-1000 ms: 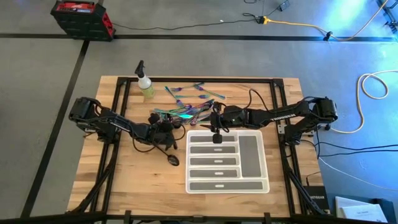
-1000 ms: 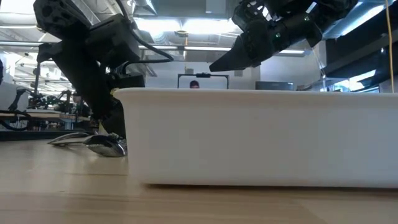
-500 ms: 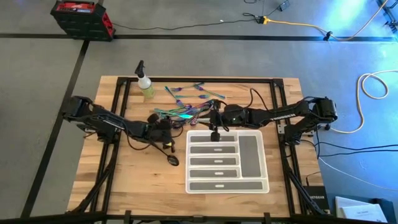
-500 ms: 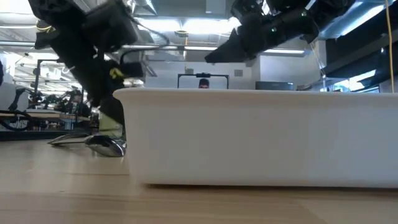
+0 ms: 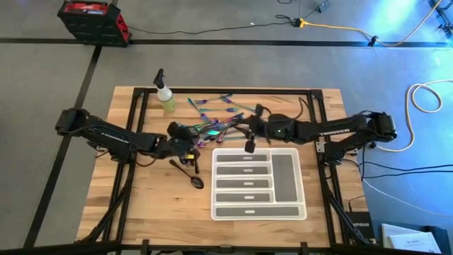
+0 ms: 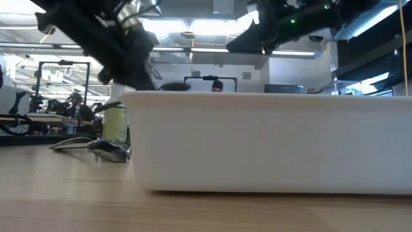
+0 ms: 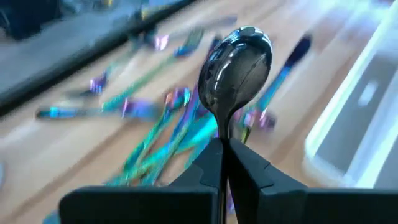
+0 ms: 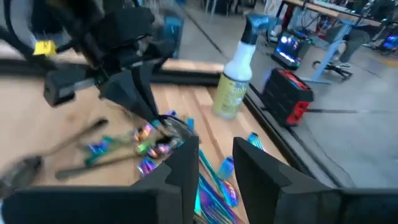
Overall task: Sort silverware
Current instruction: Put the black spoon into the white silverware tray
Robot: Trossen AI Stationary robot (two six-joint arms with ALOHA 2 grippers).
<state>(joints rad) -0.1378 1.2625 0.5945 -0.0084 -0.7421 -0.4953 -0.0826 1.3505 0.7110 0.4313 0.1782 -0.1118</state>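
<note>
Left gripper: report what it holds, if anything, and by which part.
The left gripper is shut on a dark spoon, pinched by the handle just below the bowl, with the bowl standing clear above the fingertips. It is lifted over the pile of rainbow silverware.

The brand name NETGEAR is legible in the high view; the spray bottle [image 8: 237, 73] bears a yellow-green label whose printing cannot be read.

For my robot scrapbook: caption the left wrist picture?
Left gripper pinches a shiny dark metal spoon above rainbow silverware.
</note>
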